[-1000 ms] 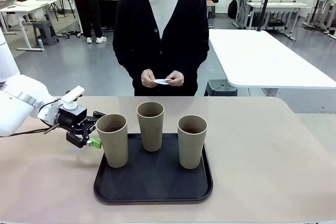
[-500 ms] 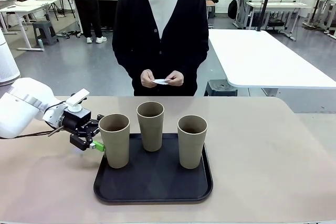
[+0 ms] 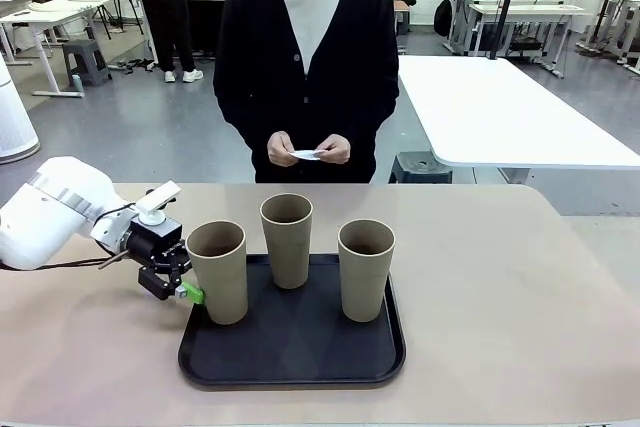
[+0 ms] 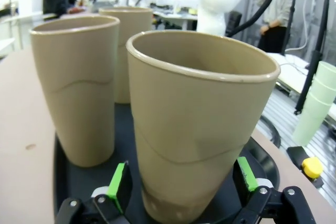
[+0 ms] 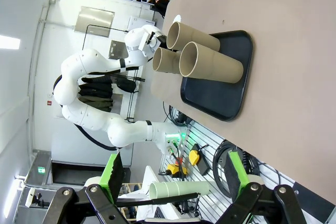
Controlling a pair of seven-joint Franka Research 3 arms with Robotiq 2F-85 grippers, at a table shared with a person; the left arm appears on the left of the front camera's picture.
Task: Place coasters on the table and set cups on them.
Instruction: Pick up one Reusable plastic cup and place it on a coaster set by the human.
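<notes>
Three tan cups stand upright on a black tray (image 3: 295,352): left cup (image 3: 218,272), middle cup (image 3: 287,240), right cup (image 3: 366,269). My left gripper (image 3: 192,285) is open at the left cup's lower part. In the left wrist view that cup (image 4: 202,124) sits between the green pads (image 4: 118,179), with small gaps at its sides. At the far side of the table (image 3: 520,287), the person's hands hold white coasters (image 3: 308,155) at waist height. My right gripper (image 5: 173,182) hangs open and empty, well away from the cups (image 5: 210,66).
The tray lies in the near middle of the beige table, with bare tabletop to its left, right and far side. A white table (image 3: 500,107) stands behind on the right. Other people and tables are farther back.
My left gripper has moved right and a little toward the table's near edge, so its fingers now straddle the left cup. The person's hands and the other cups have stayed put.
</notes>
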